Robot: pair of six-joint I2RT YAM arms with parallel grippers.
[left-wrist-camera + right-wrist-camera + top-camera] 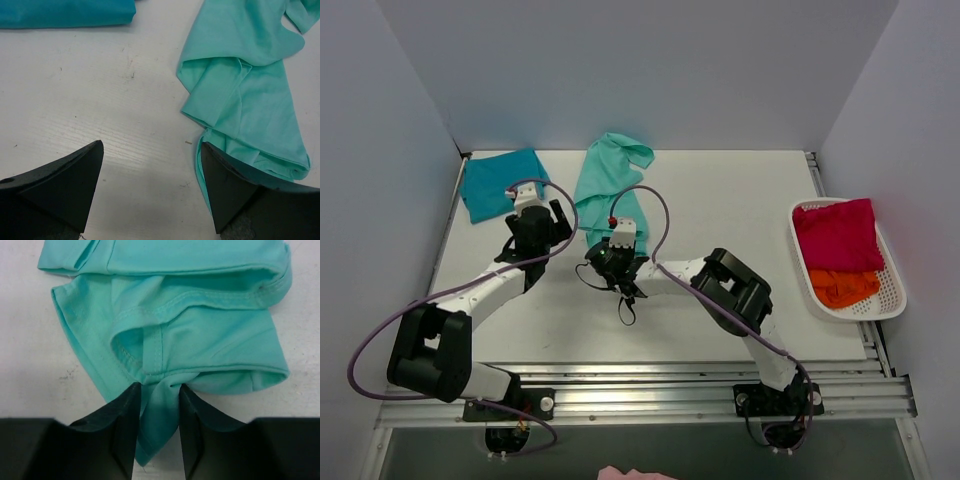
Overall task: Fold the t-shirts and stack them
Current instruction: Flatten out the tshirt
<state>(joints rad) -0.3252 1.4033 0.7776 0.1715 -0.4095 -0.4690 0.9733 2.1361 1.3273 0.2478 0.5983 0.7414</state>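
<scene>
The right jaws are pinched almost closed on a bunched edge of the mint-green t-shirt (200,340), which lies crumpled toward 12 o'clock — a grip for pulling it flat, I judge. The left jaws gape wide over bare counter (100,90), holding nothing, with cloth just at their 3 o'clock, placed to take a second edge. The teal-blue t-shirt (500,186) lies folded at 10 o'clock — likely the stack's base.

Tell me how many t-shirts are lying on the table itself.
2. The mint-green t-shirt lies bunched mid-table, its edge pinched in the right gripper; the teal-blue t-shirt sits folded at the far left corner. More may hide in the basket.
</scene>
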